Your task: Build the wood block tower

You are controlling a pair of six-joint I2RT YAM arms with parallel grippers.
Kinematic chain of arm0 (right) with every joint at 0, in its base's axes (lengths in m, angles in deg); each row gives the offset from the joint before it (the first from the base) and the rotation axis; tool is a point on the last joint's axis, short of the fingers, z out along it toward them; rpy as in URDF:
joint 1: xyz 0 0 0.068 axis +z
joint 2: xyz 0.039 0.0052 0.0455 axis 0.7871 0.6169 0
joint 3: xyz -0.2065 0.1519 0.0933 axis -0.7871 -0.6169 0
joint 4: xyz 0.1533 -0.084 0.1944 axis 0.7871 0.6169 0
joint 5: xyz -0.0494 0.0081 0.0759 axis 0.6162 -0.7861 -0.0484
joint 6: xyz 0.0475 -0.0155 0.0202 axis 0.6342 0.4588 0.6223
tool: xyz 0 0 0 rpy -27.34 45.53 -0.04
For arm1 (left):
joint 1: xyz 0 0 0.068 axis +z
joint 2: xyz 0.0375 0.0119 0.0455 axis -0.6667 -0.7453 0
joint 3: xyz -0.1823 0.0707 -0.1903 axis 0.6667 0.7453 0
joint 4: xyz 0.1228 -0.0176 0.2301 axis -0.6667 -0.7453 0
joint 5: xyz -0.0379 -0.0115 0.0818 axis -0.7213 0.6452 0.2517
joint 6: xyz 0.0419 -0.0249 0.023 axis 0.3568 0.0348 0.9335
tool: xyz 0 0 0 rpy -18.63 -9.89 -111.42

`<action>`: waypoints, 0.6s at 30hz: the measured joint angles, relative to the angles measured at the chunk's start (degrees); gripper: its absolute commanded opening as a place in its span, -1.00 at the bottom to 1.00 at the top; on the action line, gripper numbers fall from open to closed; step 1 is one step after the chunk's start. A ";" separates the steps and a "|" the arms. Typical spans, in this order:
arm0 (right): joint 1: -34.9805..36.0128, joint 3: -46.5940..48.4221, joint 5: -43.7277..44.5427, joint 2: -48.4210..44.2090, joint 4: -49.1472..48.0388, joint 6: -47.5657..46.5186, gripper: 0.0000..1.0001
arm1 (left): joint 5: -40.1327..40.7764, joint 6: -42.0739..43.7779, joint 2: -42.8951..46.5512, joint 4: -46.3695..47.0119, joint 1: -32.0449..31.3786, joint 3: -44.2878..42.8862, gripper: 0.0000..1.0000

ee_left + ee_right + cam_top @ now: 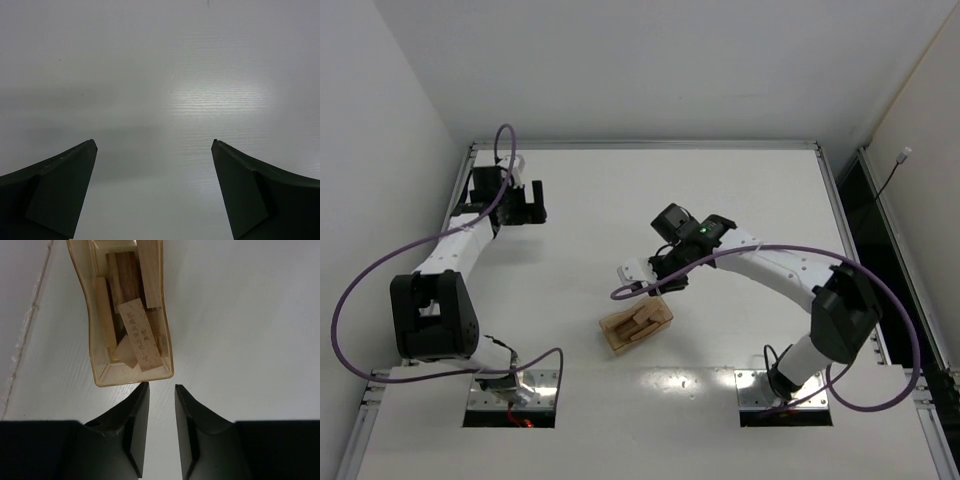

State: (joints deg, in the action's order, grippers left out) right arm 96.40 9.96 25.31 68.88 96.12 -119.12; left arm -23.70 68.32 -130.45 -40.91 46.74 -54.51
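White table (740, 190), boxed in by pale walls, is bearing all there is to work with. The wood blocks (140, 335) are lying loose and jumbled, not stacked, inside a shallow beige plastic tray (100, 377) set near the middle of the table, between the two arm bases and a little ahead of them; from above the wood blocks (638, 325) are showing as a small heap of bars leaning on one another. No tower is standing anywhere in view, so the build is, by my reading, only at its opening step: fetching a first block. The right gripper (162, 386) is hovering just beside the tray's near rim, its jaws narrowly parted and gripping nothing, while in the overhead view the right gripper (658, 292) is sitting just at the tray's far side. The left gripper (154, 142) is hanging over bare table with its jaws spread wide and nothing between them, and the left gripper (525, 212) is sitting well apart from the tray, toward the far left. Next, the right arm is probably needing to widen its jaws, reach over the rim and single out the topmost bar, which is lying slanted across the others, without dragging the light tray along.
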 measured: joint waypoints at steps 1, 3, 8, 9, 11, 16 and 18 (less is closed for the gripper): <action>0.37 0.20 -0.02 0.79 0.00 -0.55 -0.54 | 0.00 -0.02 -0.24 0.00 0.00 0.00 0.98; 1.14 0.96 -0.07 2.45 0.20 -1.66 -0.58 | 0.02 0.00 -0.98 0.00 0.00 -0.02 0.98; 2.45 3.50 -0.52 6.21 0.44 -3.56 -0.60 | 0.02 0.00 -2.60 -0.22 0.00 -0.07 0.98; 2.56 3.89 -0.57 6.80 0.44 -3.78 -0.60 | 0.00 0.00 -2.69 -0.22 0.00 -0.09 0.98; 2.67 4.42 -0.76 7.82 0.55 -4.37 -0.62 | 0.07 0.00 -2.89 -0.17 0.00 -0.13 0.98; 3.04 5.60 -1.03 9.86 1.53 -5.73 -0.62 | 0.07 -0.02 -3.93 -0.28 0.00 -0.48 0.98; 3.17 5.95 -1.07 10.40 1.73 -6.16 -0.62 | 0.13 0.00 -4.48 -0.28 0.00 -0.72 0.98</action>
State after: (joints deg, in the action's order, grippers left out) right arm 99.57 15.91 24.24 79.29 97.85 -125.28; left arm -23.57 68.32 -134.93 -41.19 46.74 -55.23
